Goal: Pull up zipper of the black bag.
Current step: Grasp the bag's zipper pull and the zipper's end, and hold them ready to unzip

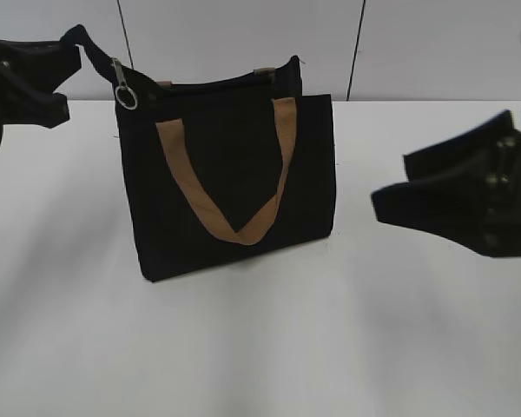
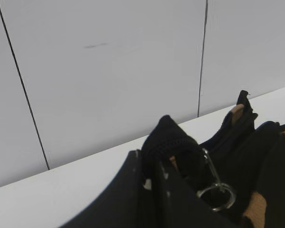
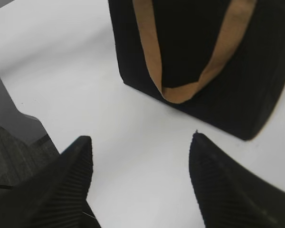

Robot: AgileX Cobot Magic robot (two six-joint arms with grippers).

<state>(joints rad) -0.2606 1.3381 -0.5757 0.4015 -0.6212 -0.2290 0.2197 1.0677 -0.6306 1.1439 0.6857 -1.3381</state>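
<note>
At the bag's (image 1: 234, 187) top-left corner, the left tool (image 1: 74, 39) pinched the soft zipper (image 1: 122, 80) tab. Right tool (image 3: 140, 156) hung open, well apart. Limp fabric; likely best taken at the ring (image 1: 127, 99).

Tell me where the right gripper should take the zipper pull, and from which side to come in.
Grip the flat silver pull just above its ring. It hangs at the black bag's upper left corner, where the left gripper seems to pinch the fabric tail. The open right gripper sits right of the bag, so it would probably have to cross over the top edge and come down.
</note>
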